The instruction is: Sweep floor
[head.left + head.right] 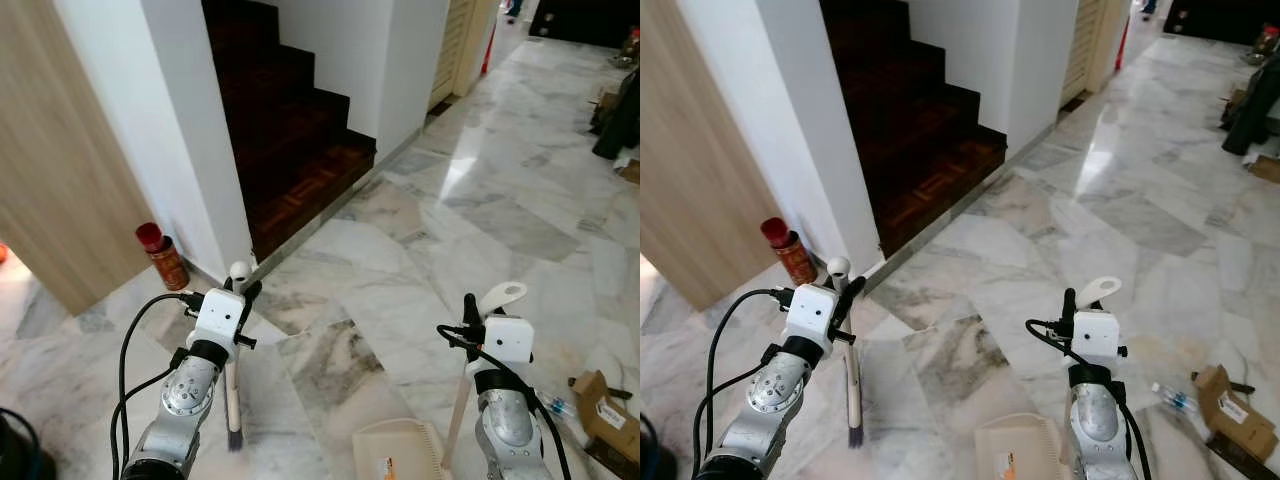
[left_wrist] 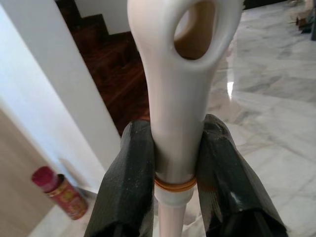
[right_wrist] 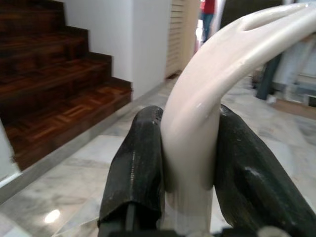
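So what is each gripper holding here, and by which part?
Left gripper clamps the broom near its handle top; right gripper clamps the dustpan by its upright handle's upper end.

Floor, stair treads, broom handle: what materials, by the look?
Floor: likely polished marble; grey veining, glossy reflections.
Stair treads: dark wood parquet; block pattern visible, slight sheen.
Broom handle: seemingly smooth cream plastic; moulded hanging hole. Left end effector clamps it.

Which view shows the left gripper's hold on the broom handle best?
Left wrist view: the left gripper is shut on the broom handle just below its hanging loop, fingers pressed to both sides. The eye views show the broom whole, bristles at the marble floor, but the grip is small.
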You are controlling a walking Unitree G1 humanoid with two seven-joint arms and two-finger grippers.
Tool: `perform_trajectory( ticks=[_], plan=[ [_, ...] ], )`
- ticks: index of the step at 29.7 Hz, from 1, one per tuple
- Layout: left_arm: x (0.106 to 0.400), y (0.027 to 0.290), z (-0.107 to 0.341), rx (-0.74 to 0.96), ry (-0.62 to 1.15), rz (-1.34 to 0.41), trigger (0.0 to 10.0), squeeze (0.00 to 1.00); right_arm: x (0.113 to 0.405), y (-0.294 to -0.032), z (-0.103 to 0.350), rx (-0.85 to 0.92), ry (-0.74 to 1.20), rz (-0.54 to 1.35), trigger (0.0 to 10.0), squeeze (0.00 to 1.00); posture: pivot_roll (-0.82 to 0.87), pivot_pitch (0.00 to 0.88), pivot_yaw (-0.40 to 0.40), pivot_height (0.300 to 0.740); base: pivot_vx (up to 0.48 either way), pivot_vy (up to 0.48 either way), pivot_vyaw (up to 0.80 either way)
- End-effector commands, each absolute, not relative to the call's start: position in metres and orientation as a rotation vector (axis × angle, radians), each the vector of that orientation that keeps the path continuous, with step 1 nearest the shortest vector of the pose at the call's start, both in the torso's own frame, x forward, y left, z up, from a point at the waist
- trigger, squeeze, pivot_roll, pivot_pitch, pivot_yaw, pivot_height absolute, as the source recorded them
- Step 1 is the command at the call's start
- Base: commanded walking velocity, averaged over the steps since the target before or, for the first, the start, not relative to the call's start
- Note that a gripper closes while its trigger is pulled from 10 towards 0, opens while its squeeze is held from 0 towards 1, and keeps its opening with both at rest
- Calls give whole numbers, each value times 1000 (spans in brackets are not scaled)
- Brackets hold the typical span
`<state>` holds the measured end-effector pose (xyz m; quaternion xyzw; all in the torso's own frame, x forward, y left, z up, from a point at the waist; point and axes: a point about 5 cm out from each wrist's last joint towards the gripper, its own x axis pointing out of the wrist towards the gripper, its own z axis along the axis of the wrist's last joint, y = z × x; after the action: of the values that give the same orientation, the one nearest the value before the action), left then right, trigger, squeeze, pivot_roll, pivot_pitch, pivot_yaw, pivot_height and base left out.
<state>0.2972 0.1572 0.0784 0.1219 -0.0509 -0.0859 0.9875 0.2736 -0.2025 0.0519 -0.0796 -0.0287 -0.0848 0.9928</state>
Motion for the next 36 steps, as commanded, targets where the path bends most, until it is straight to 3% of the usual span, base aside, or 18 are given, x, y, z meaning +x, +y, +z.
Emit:
perform_trajectory(
  ticks=[1,10,17,36],
  plan=[
    [305,158,90,232,-154,-153,10000,0,282,-203,62,-157,-97,-181,10000,0,23,0,55,740,0,0,-800],
    [313,153,97,239,-180,-160,10000,0,289,-210,69,-158,-107,-211,10000,0,18,0,44,740,0,0,-800],
    [316,164,102,252,-195,-133,10000,0,299,-211,77,-157,-131,-238,10000,0,18,0,60,740,0,-40,-800],
    [310,160,106,260,-218,-176,10000,0,297,-204,77,-125,-154,-263,10000,0,57,0,82,740,0,0,-800]
  ],
)
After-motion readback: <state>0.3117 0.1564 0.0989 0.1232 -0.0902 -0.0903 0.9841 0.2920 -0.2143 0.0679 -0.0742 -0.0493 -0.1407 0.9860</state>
